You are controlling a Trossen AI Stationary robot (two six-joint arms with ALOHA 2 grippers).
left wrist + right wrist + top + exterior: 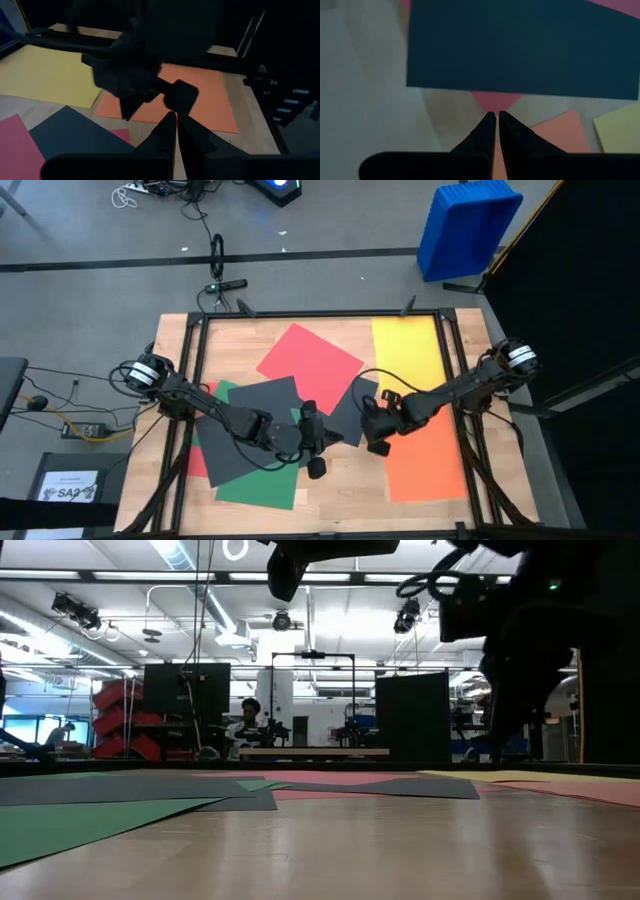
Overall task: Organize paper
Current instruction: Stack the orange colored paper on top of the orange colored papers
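Note:
Coloured paper sheets lie flat on the wooden table: a red one (310, 365) at the far middle, yellow (405, 350) at the far right and orange (428, 465) at the near right. At the left, a dark grey sheet (245, 425) lies over a green one (258, 485). A second dark sheet (352, 405) lies at the centre, and a red corner (495, 100) shows past its edge. My left gripper (322, 438) (176, 117) hangs shut above the left pile's right edge, pointing toward the right arm. My right gripper (373, 442) (496, 117) is shut and points steeply down over bare wood beside the orange sheet. Neither holds anything.
Black frame rails (320, 315) run along the table's edges. A blue bin (468, 225) stands beyond the far right corner. A white printed sheet (70, 485) lies off the table at the near left. The two grippers stand close together at the table's middle.

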